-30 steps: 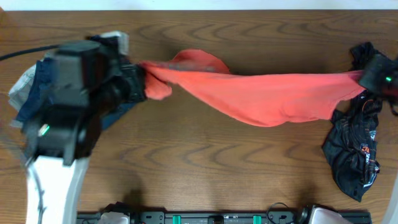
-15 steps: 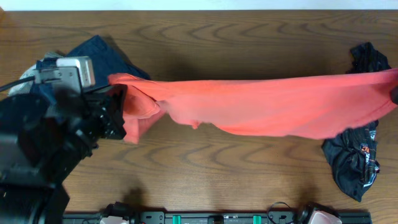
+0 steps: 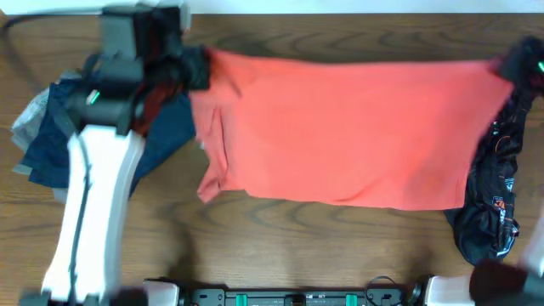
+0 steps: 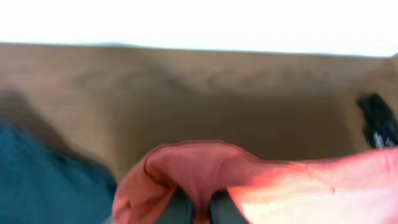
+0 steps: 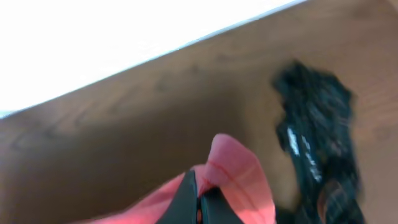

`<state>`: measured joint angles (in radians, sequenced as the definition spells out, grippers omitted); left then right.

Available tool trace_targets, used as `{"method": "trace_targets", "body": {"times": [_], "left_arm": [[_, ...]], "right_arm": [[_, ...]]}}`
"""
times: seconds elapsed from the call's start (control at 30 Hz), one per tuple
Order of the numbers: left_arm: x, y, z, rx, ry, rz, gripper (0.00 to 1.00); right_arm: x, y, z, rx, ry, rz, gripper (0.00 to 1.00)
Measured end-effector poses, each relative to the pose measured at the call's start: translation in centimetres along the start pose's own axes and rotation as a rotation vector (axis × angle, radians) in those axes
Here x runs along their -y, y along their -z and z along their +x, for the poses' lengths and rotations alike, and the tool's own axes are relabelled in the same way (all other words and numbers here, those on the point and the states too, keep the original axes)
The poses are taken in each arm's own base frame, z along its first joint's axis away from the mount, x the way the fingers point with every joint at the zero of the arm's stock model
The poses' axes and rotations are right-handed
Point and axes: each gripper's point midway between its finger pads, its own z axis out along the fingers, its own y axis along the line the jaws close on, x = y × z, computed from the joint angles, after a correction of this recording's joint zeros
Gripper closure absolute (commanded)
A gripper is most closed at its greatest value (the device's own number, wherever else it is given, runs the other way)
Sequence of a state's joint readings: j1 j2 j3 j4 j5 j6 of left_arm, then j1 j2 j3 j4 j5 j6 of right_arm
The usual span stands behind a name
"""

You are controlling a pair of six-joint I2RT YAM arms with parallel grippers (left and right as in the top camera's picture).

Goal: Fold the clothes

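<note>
step in hand: spreading the coral-red t-shirt (image 3: 340,127) out flat, before any fold. the left fingers (image 4: 219,208) are pressed together on a bunched bit of the shirt's far-left corner. the right fingers (image 5: 186,193) are pinching the far-right corner the same way. the shirt is stretched taut between them as a broad sheet over the middle of the bench (image 3: 340,255), with its top edge near the far side. both wrist views show the pinched corners lifted clear of the wood. can't tell if the near hem rests on the bench yet. a sleeve is tucked and creased along the left edge.

other clothes wait at the sides: a navy garment (image 3: 59,149) with a grey garment (image 3: 25,119) peeking out beyond it, far left under the left arm, and a black garment (image 3: 493,212) at the right, its top under or touching the shirt's right edge.

next move, my guess: lower both corners together and keep the tension so the sheet lands without wrinkles. then release and go for the first fold. the left sleeve likely needs smoothing.

vs earlier: a second ago the shirt was a sagging twisted band mid-bench. half a second ago it was a longer, flatter strip. now it is opened wide and shifted toward the far edge. the left arm has swung from near-left to far-left.
</note>
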<state>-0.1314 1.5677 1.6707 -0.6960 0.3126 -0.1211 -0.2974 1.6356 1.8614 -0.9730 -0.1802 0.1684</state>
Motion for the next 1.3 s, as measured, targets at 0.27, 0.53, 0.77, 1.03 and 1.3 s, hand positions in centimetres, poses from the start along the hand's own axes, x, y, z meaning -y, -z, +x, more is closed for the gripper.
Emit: {"method": "trace_targets", "body": {"times": [0.27,0.53,0.77,1.03,1.3], "left_arm": [[-0.2,-5.3,-9.2,0.286,-0.104,0.038,0.94],[5.5,11.7,-21.2,0.698,-0.192,0.109,0.94],[3.7,10.2,-10.1,0.212,-0.05,0.063,0.94],[-0.6,3.1,7.4,-0.519,0.186,-0.039,0.94],[-1.3,1.5,20.3,-0.939,0.259,-0.09,0.94]], "right_arm": [[-2.5,-2.7,-8.2,0.307,-0.036,-0.117,0.99],[-2.2,6.4,-13.8,0.503,-0.09,-0.104,0.99],[0.6,6.2,-8.5,0.295,-0.097,0.069,0.99],[6.1,-2.0,4.0,-0.236,-0.094,0.285,0.99],[10.7,-5.8,16.1,-0.626,-0.112,0.43,0.99]]}}
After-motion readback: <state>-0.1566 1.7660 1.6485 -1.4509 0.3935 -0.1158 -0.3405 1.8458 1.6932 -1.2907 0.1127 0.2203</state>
